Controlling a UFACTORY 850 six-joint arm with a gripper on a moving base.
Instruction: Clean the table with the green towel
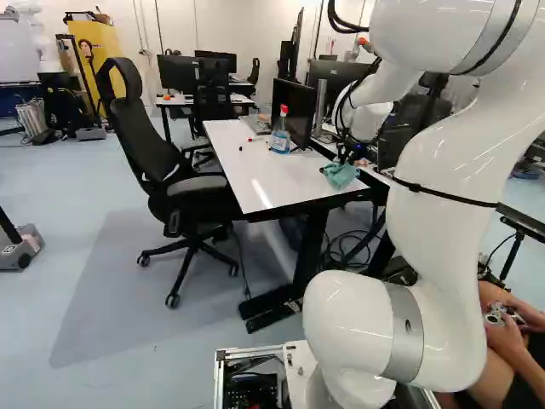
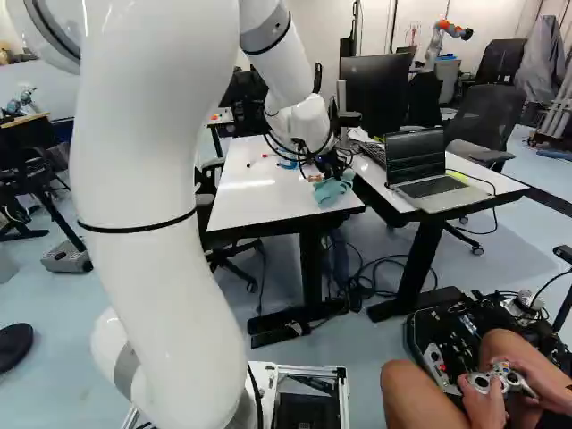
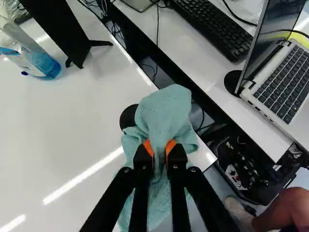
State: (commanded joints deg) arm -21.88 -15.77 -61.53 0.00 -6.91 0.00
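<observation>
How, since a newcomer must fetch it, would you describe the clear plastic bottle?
Find the white-topped table with a high-backed black chair alongside. On it, beside a black monitor, stands a clear plastic bottle of blue liquid. Its red top sets it apart from the green cloth towel in the black two-fingered hand.

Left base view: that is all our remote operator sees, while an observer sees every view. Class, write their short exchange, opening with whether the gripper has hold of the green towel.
Operator: In my left base view I can't tell whether the gripper has hold of the green towel.
Observer: It does. The wrist view shows cloth pinched between its two orange pads.
Operator: The arm covers much of the neighbouring table. What is there?
Observer: The right base view shows an open laptop, its keys in sight.
</observation>
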